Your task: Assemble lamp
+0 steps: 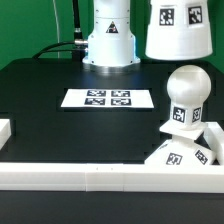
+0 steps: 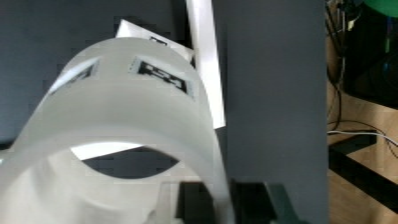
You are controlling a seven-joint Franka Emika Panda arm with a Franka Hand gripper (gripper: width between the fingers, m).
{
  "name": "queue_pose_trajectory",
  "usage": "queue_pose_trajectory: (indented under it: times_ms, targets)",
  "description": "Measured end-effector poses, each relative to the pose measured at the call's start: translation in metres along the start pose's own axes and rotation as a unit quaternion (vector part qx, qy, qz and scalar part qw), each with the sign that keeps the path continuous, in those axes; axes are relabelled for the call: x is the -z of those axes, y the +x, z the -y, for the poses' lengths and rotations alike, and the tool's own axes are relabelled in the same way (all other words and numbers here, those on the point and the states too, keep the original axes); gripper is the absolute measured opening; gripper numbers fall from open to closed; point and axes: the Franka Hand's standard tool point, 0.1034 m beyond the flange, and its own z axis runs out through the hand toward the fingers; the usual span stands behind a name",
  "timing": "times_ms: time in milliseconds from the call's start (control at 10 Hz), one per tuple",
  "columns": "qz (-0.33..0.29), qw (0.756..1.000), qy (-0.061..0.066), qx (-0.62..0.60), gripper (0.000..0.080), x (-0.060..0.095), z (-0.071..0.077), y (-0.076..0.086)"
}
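Observation:
The white tapered shade (image 1: 178, 28) hangs in the air at the exterior view's upper right, with tags on its side. In the wrist view the shade (image 2: 125, 110) fills the left half of the picture, its open rim toward the camera. My gripper (image 2: 228, 205) is shut on the shade's wall, one dark finger on each side of it. The gripper itself is out of the exterior view. The round-topped bulb (image 1: 187, 95) stands upright on the low square base (image 1: 172, 155) at the exterior view's right, below the shade.
The marker board (image 1: 108, 98) lies flat in the middle of the black table. The robot's white pedestal (image 1: 110, 40) stands at the back. White border rails (image 1: 100, 172) run along the front, one (image 2: 205, 60) also in the wrist view.

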Motion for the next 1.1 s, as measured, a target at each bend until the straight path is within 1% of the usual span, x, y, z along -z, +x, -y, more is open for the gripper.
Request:
queue_pose_trajectory:
  times_ms: [200, 400, 600, 700, 900, 1000, 1100]
  targets:
    - [-0.001, 1.000, 0.000, -0.002, 0.0044, 0.001, -0.002, 0.001]
    - [0.003, 1.000, 0.000, 0.002, 0.0044, -0.006, 0.000, 0.004]
    - [0.007, 1.000, 0.000, 0.003, 0.0044, -0.020, 0.003, 0.015]
    - [0.009, 1.000, -0.001, 0.002, 0.0044, -0.031, 0.002, 0.018]
    - [0.008, 1.000, -0.003, 0.004, 0.0044, -0.048, 0.004, 0.018]
    - [0.006, 1.000, -0.005, 0.002, 0.0044, -0.057, 0.002, 0.018]
    - [0.007, 1.000, -0.006, 0.001, 0.0044, -0.063, -0.001, 0.017]
